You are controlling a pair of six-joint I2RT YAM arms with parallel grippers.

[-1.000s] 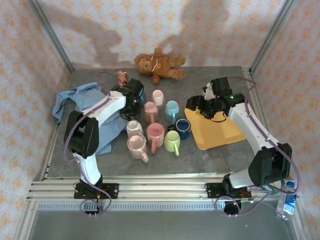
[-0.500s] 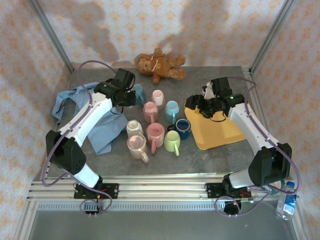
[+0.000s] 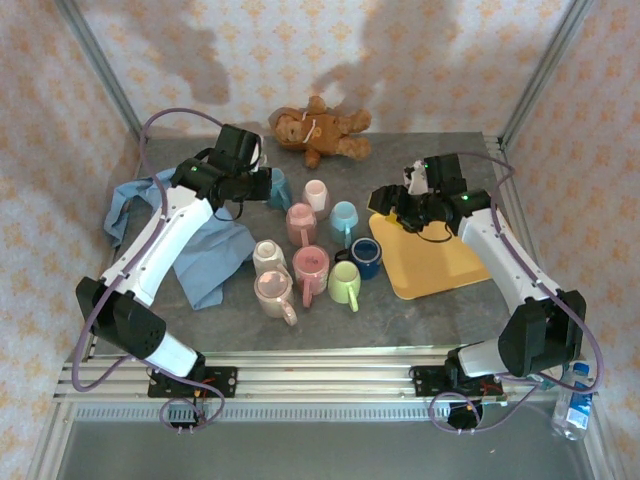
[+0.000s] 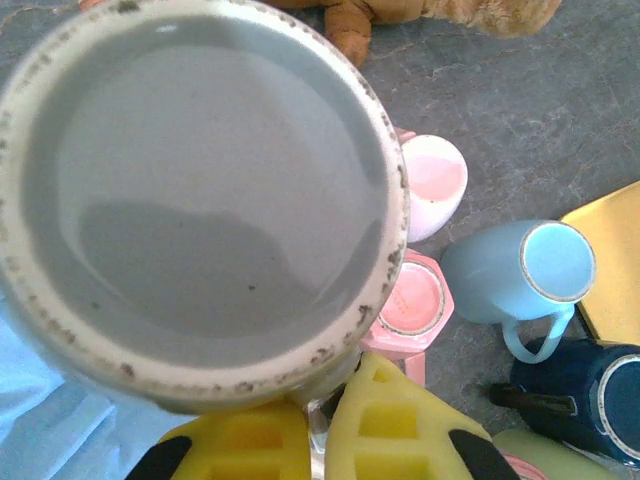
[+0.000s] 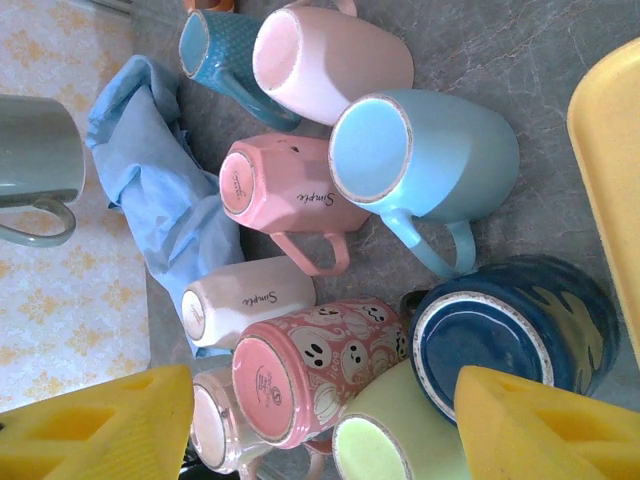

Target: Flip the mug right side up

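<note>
We are pinching the grey mug (image 4: 200, 190) in our left gripper (image 4: 318, 440), jaws nearly closed. The mug is hanging on the far side of the fingers, above the far-left side of the mug cluster (image 3: 310, 265). Our right gripper (image 5: 320, 425) is hovering wide apart by the yellow tray (image 3: 440, 270).

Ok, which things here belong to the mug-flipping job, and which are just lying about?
Job: grey mug, gripped by the left hand; upside-down mug cluster, likely next.
Lying about: teddy bear, blue cloth, yellow tray, water bottle.
</note>
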